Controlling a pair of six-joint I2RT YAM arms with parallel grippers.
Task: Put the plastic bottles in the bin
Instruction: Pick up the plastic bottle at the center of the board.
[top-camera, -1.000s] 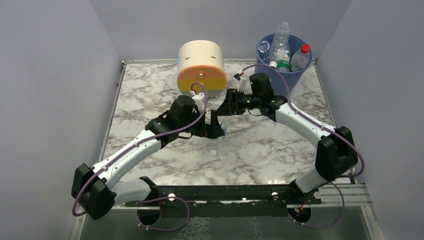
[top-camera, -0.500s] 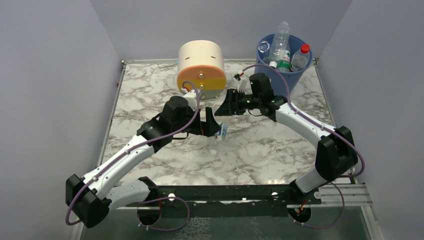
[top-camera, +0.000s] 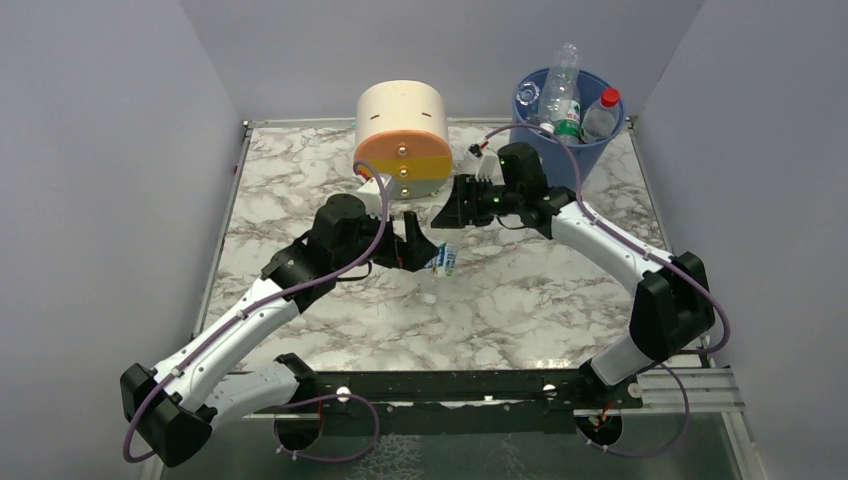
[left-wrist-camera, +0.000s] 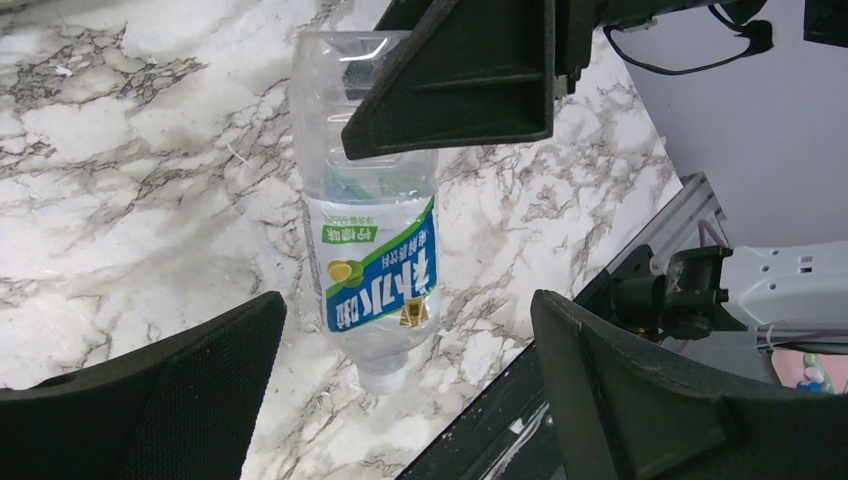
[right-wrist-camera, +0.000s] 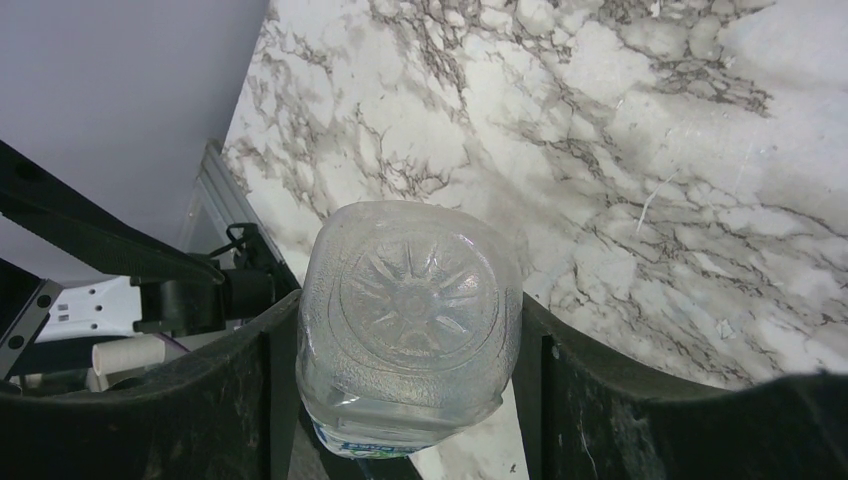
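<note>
Marble-patterned table (top-camera: 300, 200) is seen beneath both arms. At its far right corner the blue bin (top-camera: 600, 152) is stood, and several plastic bottles (top-camera: 563, 95) are seen poking out of it. A cream-and-orange drawer unit (top-camera: 402, 125) is placed to the left of the bin, at the far edge. Near the middle, the right gripper (top-camera: 450, 212) is clamped on the base end of a clear bottle (left-wrist-camera: 375, 260) with a blue-and-green label, hung cap-down over the marble. The left gripper (top-camera: 416, 246) is spread wide just beside it, not touching.
</note>
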